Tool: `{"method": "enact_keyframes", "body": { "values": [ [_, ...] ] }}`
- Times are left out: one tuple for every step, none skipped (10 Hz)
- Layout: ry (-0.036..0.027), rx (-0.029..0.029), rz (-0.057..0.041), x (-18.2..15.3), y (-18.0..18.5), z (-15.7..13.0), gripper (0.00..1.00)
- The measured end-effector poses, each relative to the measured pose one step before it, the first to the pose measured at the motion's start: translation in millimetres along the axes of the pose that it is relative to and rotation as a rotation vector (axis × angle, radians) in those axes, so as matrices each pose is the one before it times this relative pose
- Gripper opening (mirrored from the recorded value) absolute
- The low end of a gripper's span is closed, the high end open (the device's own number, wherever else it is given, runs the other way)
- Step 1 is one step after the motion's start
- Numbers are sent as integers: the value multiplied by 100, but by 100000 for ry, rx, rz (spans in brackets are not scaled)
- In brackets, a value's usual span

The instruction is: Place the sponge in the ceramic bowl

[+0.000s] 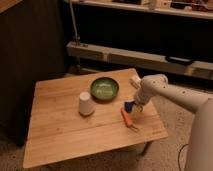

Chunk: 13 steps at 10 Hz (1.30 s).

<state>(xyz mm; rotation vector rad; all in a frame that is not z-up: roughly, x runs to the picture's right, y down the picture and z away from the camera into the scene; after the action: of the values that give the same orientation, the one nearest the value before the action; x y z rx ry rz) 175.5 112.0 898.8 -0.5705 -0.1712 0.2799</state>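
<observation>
The dark blue sponge is at the tip of my gripper, on the wooden table near its right side. The gripper is open above the sponge, and the white arm reaches in from the right. The green ceramic bowl sits on the far middle of the table, up and to the left of the sponge, about a bowl's width away. Nothing lies in the bowl.
A white upturned cup stands left of the bowl's near side. An orange carrot-shaped thing lies just below the sponge. A small pale object rests at the table's far right edge. Dark shelving and a metal rail run behind.
</observation>
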Motion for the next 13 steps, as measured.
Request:
{"method": "enact_keyframes", "body": {
  "values": [
    [-882,-602,-791,355,-163,606,80],
    [-393,-125,-1000,-144,-292,185,80],
    [-425,-189,-1347,-532,-383,169,80],
    [-248,-215,-1045,-330,-437,85,80],
    [63,38,-51,104,-381,-25,80],
    [-122,-794,240,189,-345,86,80],
    [-100,-2305,427,236,-208,311,79],
    [-236,-2347,535,109,-55,408,76],
    [-734,-2792,579,-127,-148,562,65],
    [-712,-1799,585,-5,-31,60,54],
    [-651,-908,716,-41,-74,-64,45],
    [-1034,-393,929,-183,-118,-136,33],
    [-949,44,768,-240,-94,-475,22]
  ]
}}
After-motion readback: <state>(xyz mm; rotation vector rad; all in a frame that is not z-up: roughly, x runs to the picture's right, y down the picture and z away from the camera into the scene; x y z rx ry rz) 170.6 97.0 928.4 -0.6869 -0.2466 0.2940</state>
